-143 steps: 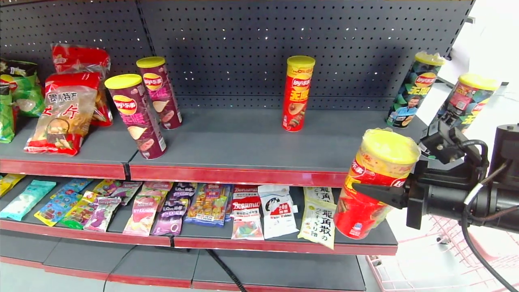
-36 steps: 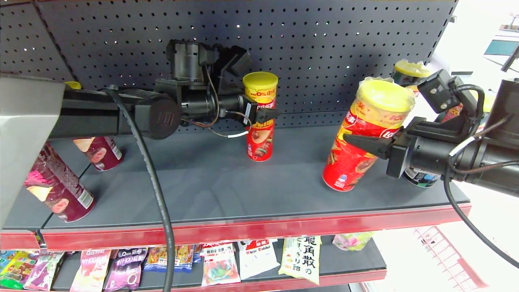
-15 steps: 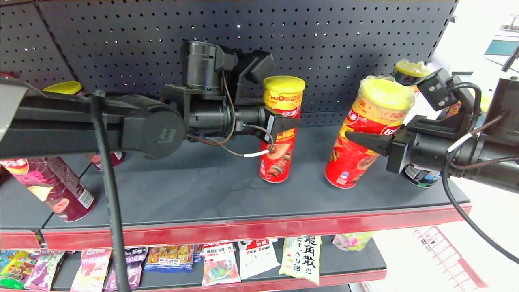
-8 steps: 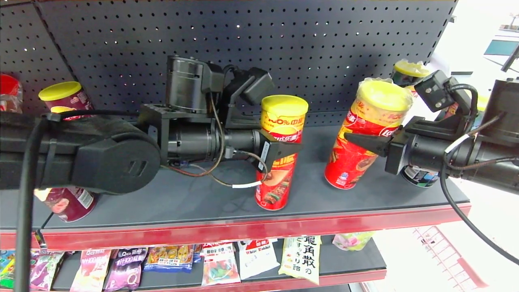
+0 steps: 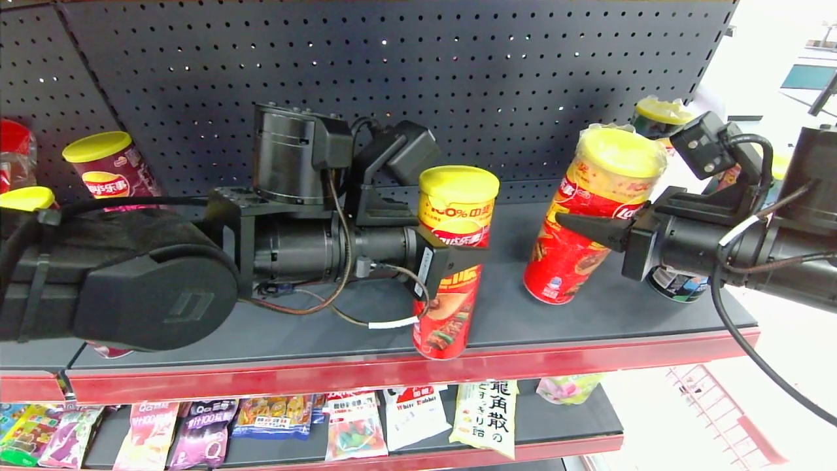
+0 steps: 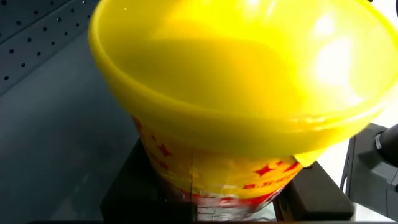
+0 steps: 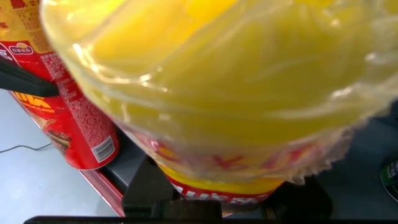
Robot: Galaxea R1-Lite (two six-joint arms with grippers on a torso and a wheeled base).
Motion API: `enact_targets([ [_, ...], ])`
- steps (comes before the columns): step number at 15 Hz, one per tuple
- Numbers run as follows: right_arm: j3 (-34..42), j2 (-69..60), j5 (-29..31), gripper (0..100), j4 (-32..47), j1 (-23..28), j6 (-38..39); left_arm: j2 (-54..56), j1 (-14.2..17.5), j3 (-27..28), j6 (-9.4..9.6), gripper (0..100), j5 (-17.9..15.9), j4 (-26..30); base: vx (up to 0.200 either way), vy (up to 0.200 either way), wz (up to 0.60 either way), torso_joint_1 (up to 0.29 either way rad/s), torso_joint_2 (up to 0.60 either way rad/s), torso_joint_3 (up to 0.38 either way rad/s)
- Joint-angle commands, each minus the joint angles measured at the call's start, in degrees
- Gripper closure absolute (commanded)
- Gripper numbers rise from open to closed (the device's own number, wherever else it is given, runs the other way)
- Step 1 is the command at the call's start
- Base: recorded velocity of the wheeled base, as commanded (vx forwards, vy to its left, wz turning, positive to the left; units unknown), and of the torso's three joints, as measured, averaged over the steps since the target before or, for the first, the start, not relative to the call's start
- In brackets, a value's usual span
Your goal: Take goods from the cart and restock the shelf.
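Observation:
Two red chip cans with yellow lids are over the dark upper shelf (image 5: 314, 330). My left gripper (image 5: 451, 256) is shut on the left red can (image 5: 452, 261), which is upright at the shelf's red front edge; its lid (image 6: 242, 68) fills much of the left wrist view. My right gripper (image 5: 598, 230) is shut on the right red can (image 5: 588, 216), tilted, its base near the shelf surface to the right. Its wrapped lid (image 7: 224, 68) looms in the right wrist view, with the left red can (image 7: 68, 99) beyond it.
A purple can (image 5: 108, 171) stands at the back left, and another yellow lid (image 5: 25, 197) pokes out behind my left arm. A dark patterned can (image 5: 657, 118) stands behind the right gripper. Snack packets (image 5: 418, 415) line the lower shelf. The pink cart (image 5: 726, 418) is at lower right.
My left gripper has drawn the left red can forward from mid-shelf to the front edge. The right gripper and its can have held nearly still.

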State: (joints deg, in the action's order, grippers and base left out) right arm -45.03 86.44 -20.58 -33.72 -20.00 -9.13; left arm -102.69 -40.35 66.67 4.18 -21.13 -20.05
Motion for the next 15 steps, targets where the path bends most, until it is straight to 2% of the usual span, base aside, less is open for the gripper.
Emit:
enact_targets([
  [1, 0.0, -0.2, 0.0, 100, 0.0, 0.0, 0.0, 0.2, 0.0, -0.4, 0.04, 100, 0.4, -0.1, 0.0, 0.0, 0.0, 0.0, 0.0, 0.0],
  [4, 0.1, -0.1, 0.0, 100, 0.0, 0.0, 0.0, -0.3, 0.5, -1.3, 0.04, 100, 1.6, -2.8, 0.0, 0.0, 0.0, 0.0, 0.0, 0.0],
  [5, 0.0, -0.1, 0.0, 100, 0.0, -0.1, 0.0, -0.2, 0.5, -3.1, -0.31, 100, 2.5, -4.6, 0.0, 0.0, 0.0, 0.0, 0.0, 0.0],
  [12, 0.2, -0.2, 0.0, 100, 0.0, -0.2, 0.0, 0.6, 0.3, -4.6, -0.58, 100, 2.8, -6.7, 0.0, 0.0, 0.0, 0.0, 0.0, 0.0],
  [14, 0.2, -0.1, 0.0, 100, 0.0, -0.2, 0.0, 0.2, 0.5, -1.7, -4.09, 100, 4.0, -6.7, 0.0, 0.0, 0.0, 0.0, 0.0, 0.0],
  [15, 0.1, -0.1, 0.0, 100, 0.0, -0.2, 0.0, 0.0, 0.7, -0.8, -4.8, 100, 4.3, -6.7, 0.0, 0.0, 0.0, 0.0, 0.0, 0.0],
])
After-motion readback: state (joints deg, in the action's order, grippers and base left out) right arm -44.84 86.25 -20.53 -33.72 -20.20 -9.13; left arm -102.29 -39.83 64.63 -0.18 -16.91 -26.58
